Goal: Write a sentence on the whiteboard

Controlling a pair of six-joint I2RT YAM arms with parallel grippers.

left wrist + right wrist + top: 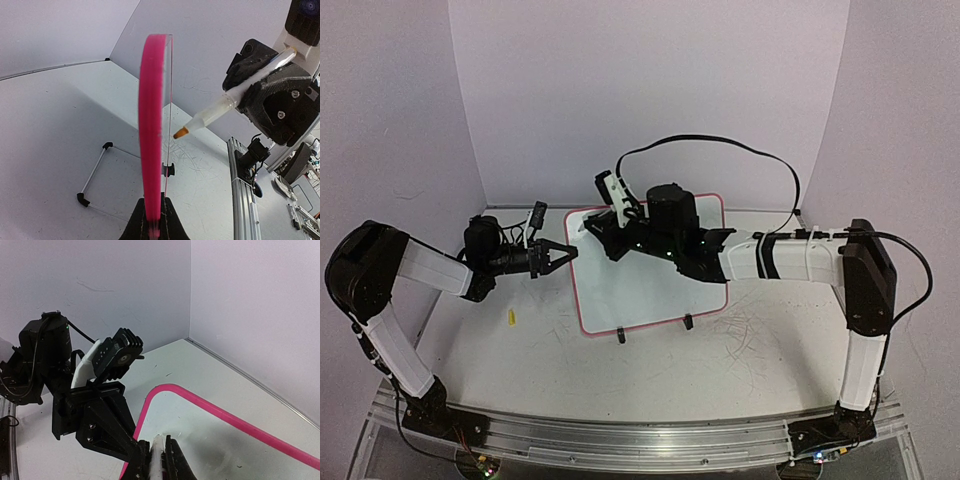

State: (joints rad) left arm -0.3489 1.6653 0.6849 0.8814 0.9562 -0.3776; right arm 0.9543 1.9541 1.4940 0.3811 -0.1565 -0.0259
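Whiteboard (650, 285) stands on bench (750, 350), left claw (558, 254) clamped on its left edge. Right claw (157, 455) closed on marker (220, 107), tip near board face. You see no sentence yet: all writing left.

The whiteboard (650, 290) is seen as smooth white sheet, edged by a frame (150, 125) of smooth pink plastic. The marker (225, 105) is made of frosted, translucent plastic. The desk (750, 370) is finished matt white and scuffed with grey scratches; its rail (620, 440) is brushed metal.
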